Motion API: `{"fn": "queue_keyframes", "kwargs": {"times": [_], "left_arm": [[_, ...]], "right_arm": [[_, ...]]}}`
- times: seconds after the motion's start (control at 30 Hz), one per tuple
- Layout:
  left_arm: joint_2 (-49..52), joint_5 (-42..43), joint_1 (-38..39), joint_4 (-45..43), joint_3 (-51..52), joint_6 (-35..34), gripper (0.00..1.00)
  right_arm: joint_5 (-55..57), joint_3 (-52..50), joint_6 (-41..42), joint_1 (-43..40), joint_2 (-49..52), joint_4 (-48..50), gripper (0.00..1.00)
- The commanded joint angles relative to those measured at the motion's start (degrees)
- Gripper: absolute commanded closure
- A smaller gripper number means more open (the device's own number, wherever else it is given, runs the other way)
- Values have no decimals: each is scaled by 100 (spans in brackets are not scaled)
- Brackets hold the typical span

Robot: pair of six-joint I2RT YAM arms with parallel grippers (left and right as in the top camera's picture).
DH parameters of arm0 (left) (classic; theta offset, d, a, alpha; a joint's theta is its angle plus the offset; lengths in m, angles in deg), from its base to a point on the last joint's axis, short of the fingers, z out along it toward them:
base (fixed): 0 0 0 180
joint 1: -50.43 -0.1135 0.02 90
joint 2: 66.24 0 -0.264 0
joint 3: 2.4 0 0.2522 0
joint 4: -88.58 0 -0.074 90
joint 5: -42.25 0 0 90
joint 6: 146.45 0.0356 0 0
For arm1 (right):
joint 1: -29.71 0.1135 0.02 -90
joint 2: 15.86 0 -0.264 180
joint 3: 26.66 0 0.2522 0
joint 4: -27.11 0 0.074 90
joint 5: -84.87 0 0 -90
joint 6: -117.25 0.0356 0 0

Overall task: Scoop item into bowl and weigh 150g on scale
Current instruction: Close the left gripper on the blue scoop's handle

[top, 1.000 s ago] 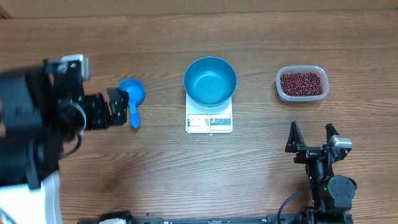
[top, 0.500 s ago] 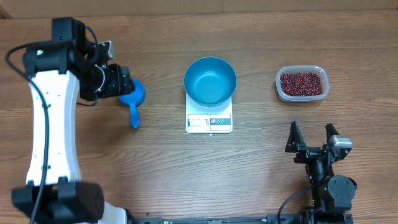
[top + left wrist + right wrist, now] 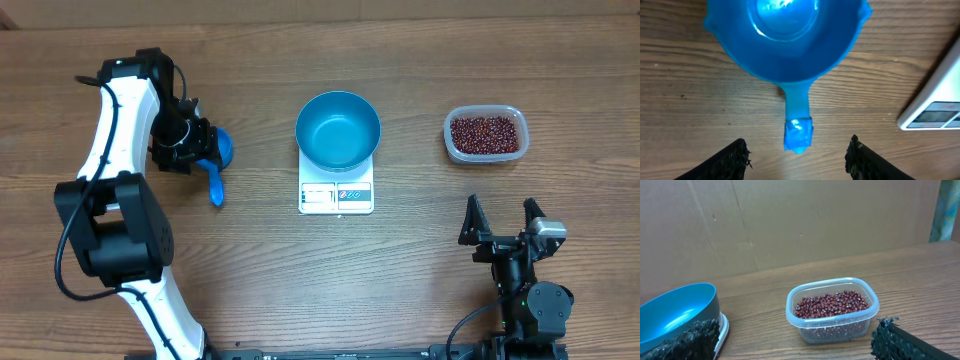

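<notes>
The blue bowl [image 3: 337, 130] stands empty on the white scale [image 3: 336, 197] at mid-table. The item, dark red-brown beans [image 3: 485, 133], fills a clear tub [image 3: 512, 153] to the right. A small blue scoop [image 3: 213, 153] lies left of the scale, handle toward the front. My left gripper [image 3: 200, 158] hovers over it, open. In the left wrist view the gripper [image 3: 797, 151] has a fingertip on either side of the end of the scoop's handle [image 3: 798, 122], touching nothing. My right gripper [image 3: 500, 222] rests open at the front right, facing the beans [image 3: 832, 304] and the bowl [image 3: 675, 315].
A corner of the scale [image 3: 935, 100] shows to the right of the scoop [image 3: 785, 40] in the left wrist view. Cardboard sheets [image 3: 790, 220] stand behind the table's far edge. The clear tub [image 3: 832, 325] sits apart from the scale, with bare wood between them.
My left arm has come down over the scoop, turning its gripper. Its jaws are open throughout. The right arm, bowl, scale and tub have not moved.
</notes>
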Motion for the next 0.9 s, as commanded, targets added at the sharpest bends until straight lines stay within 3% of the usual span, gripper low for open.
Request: {"fn": "queue_keyframes", "kwargs": {"times": [0.0,0.17,0.27,0.4,0.53,0.67,0.8,0.87], "left_arm": [[201,109,-98,-50,-92,549,33],[291,1600,-662,-221,-26,1635,32],[291,1886,-922,-470,289,1746,29],[291,3032,-1040,-1036,992,2179,25],[291,3447,-1043,-1401,1305,2221,19],[293,3434,-1038,-1853,1611,2299,27],[293,3580,-1038,-2065,1801,2304,28],[293,3617,-1038,-2085,1801,2304,37]], "right_arm": [[57,-59,-17,7,-37,37,0],[57,-59,-17,7,-37,37,0],[57,-59,-17,7,-37,37,0],[57,-59,-17,7,-37,37,0],[57,-59,-17,7,-37,37,0],[57,-59,-17,7,-37,37,0],[57,-59,-17,7,-37,37,0],[57,-59,-17,7,-37,37,0]]}}
